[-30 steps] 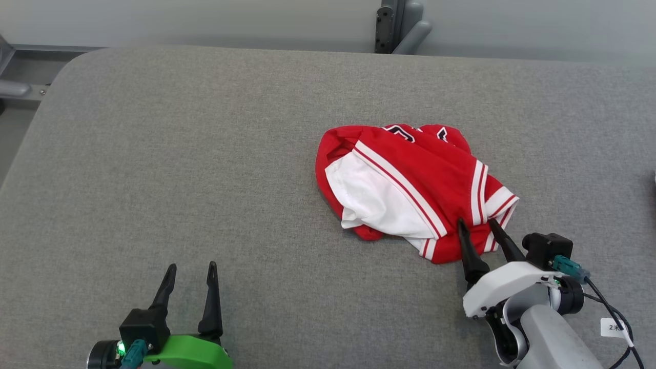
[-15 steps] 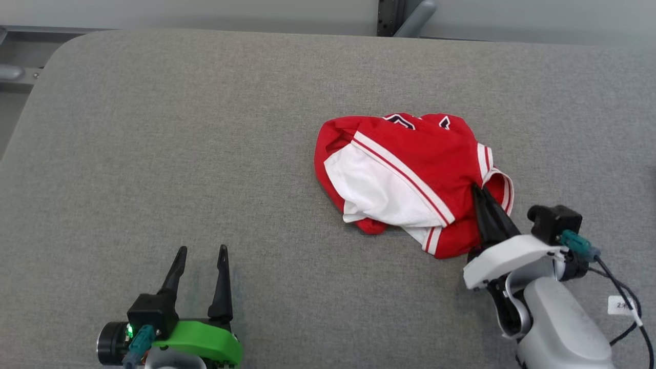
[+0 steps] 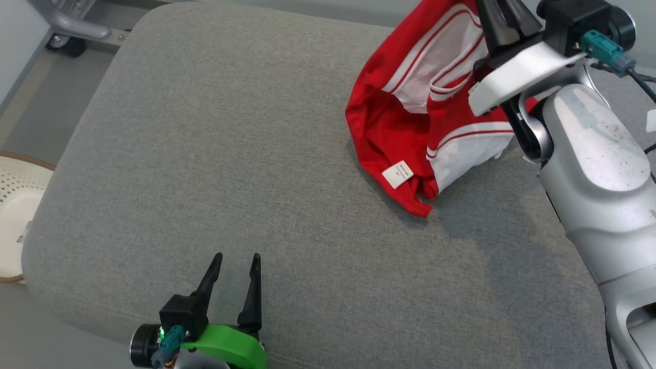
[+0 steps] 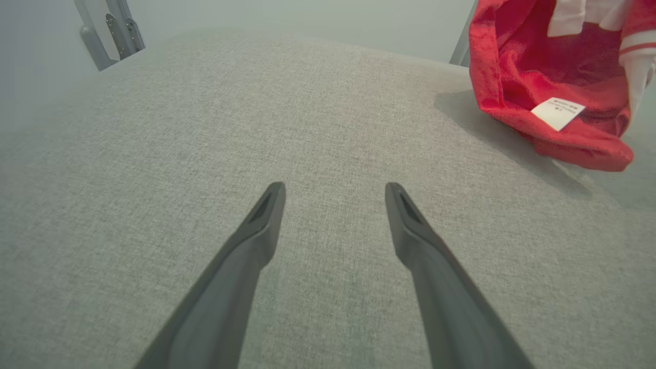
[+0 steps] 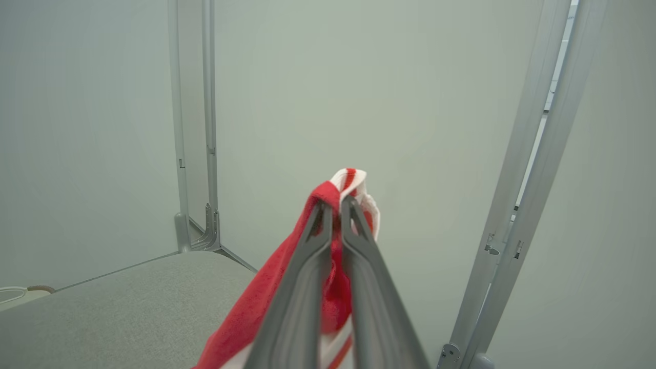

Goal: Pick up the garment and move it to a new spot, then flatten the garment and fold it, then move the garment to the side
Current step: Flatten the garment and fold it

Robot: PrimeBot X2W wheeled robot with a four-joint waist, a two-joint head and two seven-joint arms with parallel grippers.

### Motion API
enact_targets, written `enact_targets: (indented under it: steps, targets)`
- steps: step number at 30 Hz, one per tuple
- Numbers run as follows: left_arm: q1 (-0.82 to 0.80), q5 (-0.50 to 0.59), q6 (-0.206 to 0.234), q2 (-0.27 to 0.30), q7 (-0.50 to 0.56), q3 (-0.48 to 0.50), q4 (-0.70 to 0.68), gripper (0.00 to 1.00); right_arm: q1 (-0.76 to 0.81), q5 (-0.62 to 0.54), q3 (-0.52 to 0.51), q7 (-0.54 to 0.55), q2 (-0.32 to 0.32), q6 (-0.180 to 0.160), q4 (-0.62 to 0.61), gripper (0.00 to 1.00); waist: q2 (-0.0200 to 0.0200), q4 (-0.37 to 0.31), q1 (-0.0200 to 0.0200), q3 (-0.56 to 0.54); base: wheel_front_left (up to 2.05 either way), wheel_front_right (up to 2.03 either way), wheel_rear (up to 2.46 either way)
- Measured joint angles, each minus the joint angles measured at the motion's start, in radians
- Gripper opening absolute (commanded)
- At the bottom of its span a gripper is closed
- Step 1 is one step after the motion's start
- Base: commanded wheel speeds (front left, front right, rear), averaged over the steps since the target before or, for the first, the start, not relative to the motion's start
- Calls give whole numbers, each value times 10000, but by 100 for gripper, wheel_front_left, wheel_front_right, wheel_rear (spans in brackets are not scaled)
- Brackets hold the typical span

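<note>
The garment (image 3: 405, 118) is a red jersey with white panels and stripes and a small white label. It hangs bunched from my right gripper (image 5: 335, 205), which is shut on a striped edge and raised above the far right of the grey padded table (image 3: 230, 154). The garment's (image 4: 533, 66) lowest fold hangs close to the surface; I cannot tell whether it touches. My left gripper (image 3: 238, 256) sits low near the table's front edge, open and holding nothing, well left of the garment. In the left wrist view the left gripper (image 4: 333, 187) points across bare fabric.
A round white perforated basket (image 3: 15, 205) stands on the floor off the table's left edge. A metal frame foot with a wheel (image 3: 66, 23) is at the far left corner. Upright metal posts (image 5: 533, 154) stand behind the table against a pale wall.
My right gripper closed on the garment's striped edge and raised it off the table, so it now hangs instead of lying in a heap. The head camera has shifted. The left gripper stays open.
</note>
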Motion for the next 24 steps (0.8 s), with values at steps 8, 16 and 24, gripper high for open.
enact_targets:
  steps: [8, 16, 24]
  targets:
    - [378, -13, 13, 6, 0, 234, 86, 100, 361, 341, 451, -4, -391, 4, -372, 0, 0, 426, 0, -327, 0, 0, 0]
    - [223, 326, -134, 0, 0, 330, 150, 100, 2708, 767, 194, 2, -895, 4, 2255, 100, 0, -269, 0, -450, 0, 0, 0]
    - [352, 477, -240, -4, 2, 485, 387, 100, 4133, 995, -407, 0, -393, 4, 2128, 100, 0, -1029, 0, -828, 0, 0, 0]
